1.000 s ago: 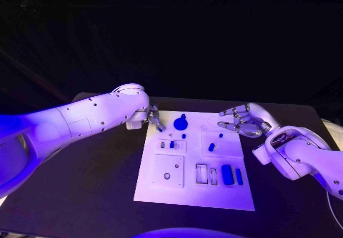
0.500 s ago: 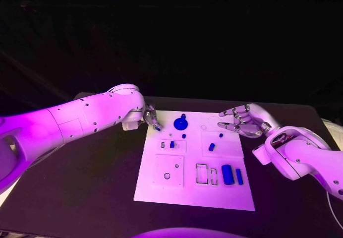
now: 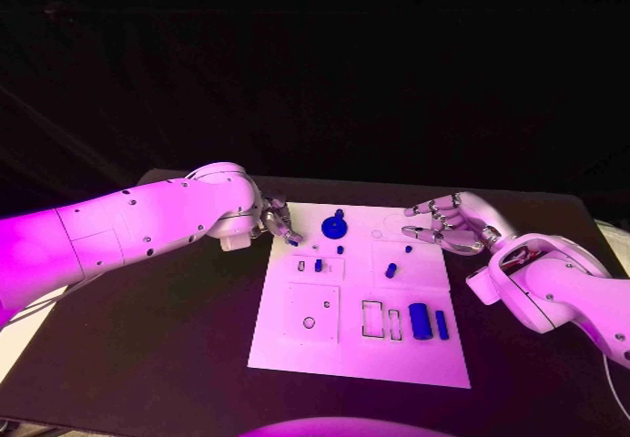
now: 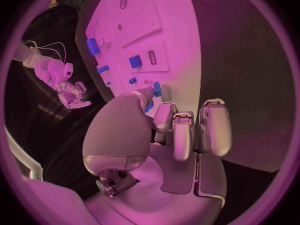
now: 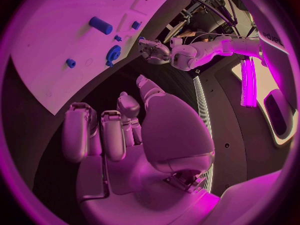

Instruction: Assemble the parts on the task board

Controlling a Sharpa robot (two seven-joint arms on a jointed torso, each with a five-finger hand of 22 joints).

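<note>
The white task board (image 3: 299, 341) lies mid-table. On it are a round blue part with a knob (image 3: 333, 225), small blue parts (image 3: 340, 248) (image 3: 390, 269) and two long blue blocks (image 3: 419, 320) at its right. My left hand (image 3: 277, 224) hovers at the board's far left corner. In the left wrist view its thumb and a fingertip (image 4: 165, 94) pinch a small blue part (image 4: 156, 89). My right hand (image 3: 446, 225) hangs over the board's far right edge, fingers loosely curled and apart, holding nothing. The right wrist view shows the round part (image 5: 114, 53) and my left hand (image 5: 154, 50) beyond it.
Empty rectangular slots (image 3: 371, 318) and a square plate with a hole (image 3: 309, 320) mark the board's near half. The black table (image 3: 171, 355) spreads wide on both sides. A cable (image 3: 612, 378) trails at the right edge.
My left forearm has swung a little to the left while its hand stays by the board's far left corner. The right hand has barely moved.
</note>
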